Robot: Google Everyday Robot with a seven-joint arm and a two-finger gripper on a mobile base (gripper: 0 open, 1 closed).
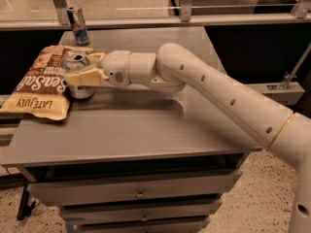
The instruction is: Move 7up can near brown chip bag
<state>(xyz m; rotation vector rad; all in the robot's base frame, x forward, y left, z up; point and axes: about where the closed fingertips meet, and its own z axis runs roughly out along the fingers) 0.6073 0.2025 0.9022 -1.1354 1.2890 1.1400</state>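
Note:
The 7up can (pixel 77 76) stands upright at the left of the grey cabinet top, right against the right edge of the brown chip bag (pixel 41 83); its silver top with tab shows and part of its side is hidden by a finger. The bag lies flat, brown with tan ends and white "Sea Salt" lettering. My gripper (pixel 83 68) reaches in from the right, and its cream fingers (pixel 86 76) are opening around the can's upper half. The white arm stretches from the lower right across the top.
A slim blue-and-silver can (pixel 77 25) stands at the back left of the cabinet top (pixel 146 125). A metal rail and posts run behind the cabinet. Drawers sit below the front edge. The bag overhangs the left edge.

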